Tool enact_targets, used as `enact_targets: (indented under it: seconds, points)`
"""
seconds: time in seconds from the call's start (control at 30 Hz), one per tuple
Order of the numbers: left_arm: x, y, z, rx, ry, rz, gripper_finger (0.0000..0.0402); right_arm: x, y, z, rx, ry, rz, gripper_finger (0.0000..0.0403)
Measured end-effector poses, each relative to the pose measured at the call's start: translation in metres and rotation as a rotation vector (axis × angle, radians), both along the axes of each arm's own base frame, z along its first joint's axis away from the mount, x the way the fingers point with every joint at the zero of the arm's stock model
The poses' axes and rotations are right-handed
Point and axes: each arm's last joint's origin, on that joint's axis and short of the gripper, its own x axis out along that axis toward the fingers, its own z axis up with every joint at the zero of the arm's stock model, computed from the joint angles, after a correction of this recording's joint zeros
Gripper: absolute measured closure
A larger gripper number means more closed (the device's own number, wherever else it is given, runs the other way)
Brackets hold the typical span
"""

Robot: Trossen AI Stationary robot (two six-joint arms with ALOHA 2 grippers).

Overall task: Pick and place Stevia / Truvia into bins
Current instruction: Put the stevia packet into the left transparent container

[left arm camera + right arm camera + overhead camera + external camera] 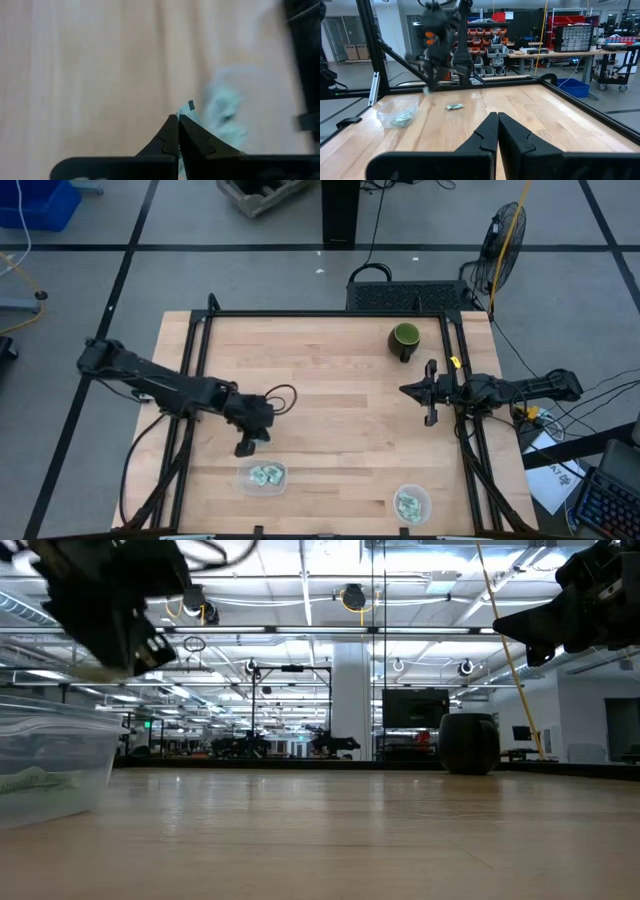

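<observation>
The left end effector (247,446) hangs above the pale wooden counter (330,380), just behind the rounded-rectangular clear plastic tub (263,475) near the front edge. In the left wrist view its two dark fingers (170,132) are pressed together, and a small pale green and white paper sachet (190,105) peeks out between their tips, so the end effector is clamped on that sachet. The rounded-rectangular tub already holds several green and white sachets (266,474), which also show through its wall in the low view (35,780). Farther to the right along the front edge sits the round clear plastic tub (411,502), likewise with sachets inside it (407,504). One loose green and white sachet (454,106) lies flat on the counter in the right wrist view, a little apart from the rounded-rectangular tub. The right end effector (431,391) waits over the right side of the counter, its dark fingers (490,131) shut against each other with nothing between them. A dark green mug (404,340) stands near the back right of the counter, just behind the right end effector.
</observation>
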Motion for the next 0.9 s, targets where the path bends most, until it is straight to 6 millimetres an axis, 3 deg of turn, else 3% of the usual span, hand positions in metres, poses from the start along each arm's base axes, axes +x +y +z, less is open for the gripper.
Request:
enact_targets:
  seconds: [0.2, 0.5, 0.77, 0.9]
  points:
    - [-0.004, -0.027, 0.021, -0.104, -0.159, -0.069, 0.0394, 0.0, 0.0, -0.001, -0.001, 0.005, 0.0, 0.0399]
    - [-0.001, -0.066, 0.0, -0.14, -0.088, -0.127, 0.0381, 0.0, 0.0, 0.0, -0.001, 0.004, 0.0, 0.0398]
    - [0.003, -0.068, -0.011, -0.124, -0.049, -0.104, 0.0388, 0.0, 0.0, 0.0, 0.0, 0.004, 0.0, 0.0399]
    - [0.004, -0.067, -0.011, -0.136, -0.036, -0.059, 0.0358, 0.0, 0.0, 0.0, -0.001, 0.004, 0.0, 0.0398]
